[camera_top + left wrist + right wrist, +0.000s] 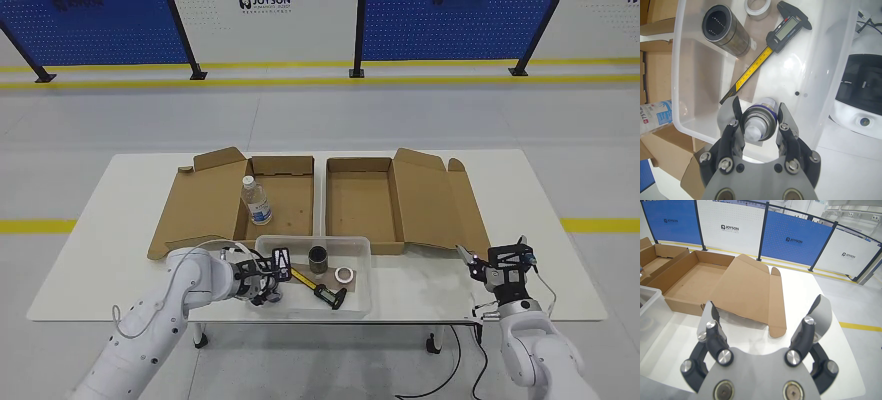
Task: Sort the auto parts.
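A clear plastic bin [360, 300] at the table's front holds a dark steel cylinder sleeve [725, 32], a metal ring [757, 8], a digital caliper [772, 45] with a yellow scale, and a small spray can [768, 106]. My left gripper [759, 109] is inside the bin's near-left corner, shut on the spray can just below its white nozzle. From above, that gripper [272, 272] is at the bin's left end. My right gripper [764, 306] hovers open over the table's front right [497, 262], holding nothing.
Two open cardboard boxes lie behind the bin. The left box [290, 180] holds a plastic bottle [256, 200]; the right box [358, 205] is bare inside, its lid flap [753, 294] spread flat in front of my right gripper.
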Motion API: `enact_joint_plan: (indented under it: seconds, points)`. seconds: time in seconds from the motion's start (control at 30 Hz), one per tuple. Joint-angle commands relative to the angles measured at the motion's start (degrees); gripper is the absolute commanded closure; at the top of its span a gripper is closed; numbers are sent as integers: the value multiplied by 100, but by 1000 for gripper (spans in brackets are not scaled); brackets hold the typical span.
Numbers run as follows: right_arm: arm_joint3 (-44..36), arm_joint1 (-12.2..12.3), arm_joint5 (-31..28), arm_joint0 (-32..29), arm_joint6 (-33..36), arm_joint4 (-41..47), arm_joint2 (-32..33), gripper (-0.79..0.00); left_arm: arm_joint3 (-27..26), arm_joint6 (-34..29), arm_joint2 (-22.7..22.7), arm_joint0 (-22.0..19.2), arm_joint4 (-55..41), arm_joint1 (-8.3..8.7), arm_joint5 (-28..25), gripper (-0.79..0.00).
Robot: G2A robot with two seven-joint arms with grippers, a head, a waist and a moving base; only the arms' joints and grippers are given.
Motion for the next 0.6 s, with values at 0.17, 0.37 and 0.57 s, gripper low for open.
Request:
enact_joint_plan:
  seconds: [0.17, 0.37, 0.57]
  points:
    - [0, 0, 0, 0, 0, 0, 0, -785, -71, 111, -17, 18, -108, 29, 89, 0]
    - [0, 0, 0, 0, 0, 0, 0, -785, -119, 250, -70, 25, -169, 55, 194, 0]
    - [0, 0, 0, 0, 0, 0, 0, -785, -115, 304, -76, 29, -180, 81, 211, 0]
